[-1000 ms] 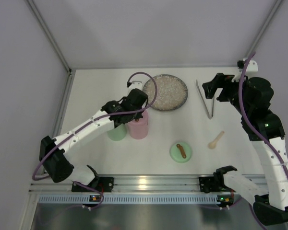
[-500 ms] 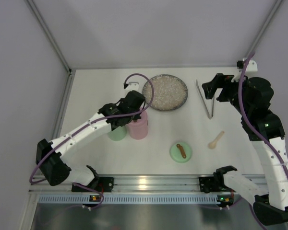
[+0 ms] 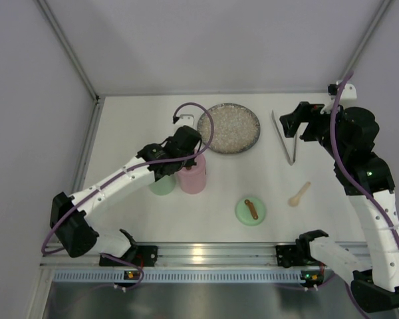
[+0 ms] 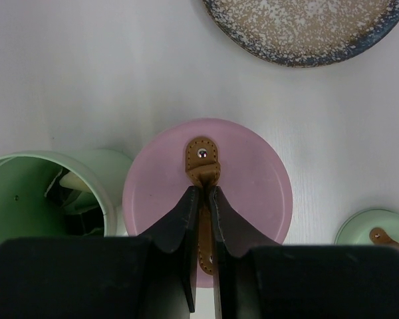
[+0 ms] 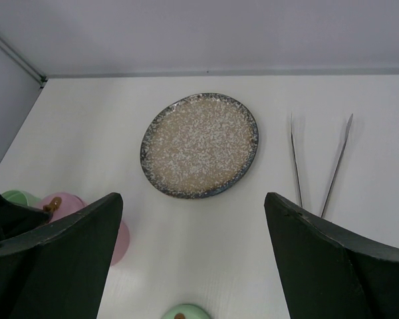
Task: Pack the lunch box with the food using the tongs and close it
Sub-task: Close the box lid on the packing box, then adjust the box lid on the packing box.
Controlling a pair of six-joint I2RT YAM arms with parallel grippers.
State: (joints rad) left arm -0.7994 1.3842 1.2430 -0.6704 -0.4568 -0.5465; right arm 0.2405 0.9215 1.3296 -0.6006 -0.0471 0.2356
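The left arm (image 3: 120,179), almost still, keeps the left gripper (image 4: 204,193) pinched shut on the brown tab (image 4: 202,156) of the pink lid (image 4: 253,179); the right gripper (image 3: 292,121), gaping and empty, sits nearest the tongs (image 5: 295,163), lying lengthwise ahead, right of the plate (image 5: 199,145).

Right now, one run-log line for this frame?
left gripper shut on pink lid tab | right gripper open, holding nothing | tongs lying untouched beside plate | green container open, green lid off
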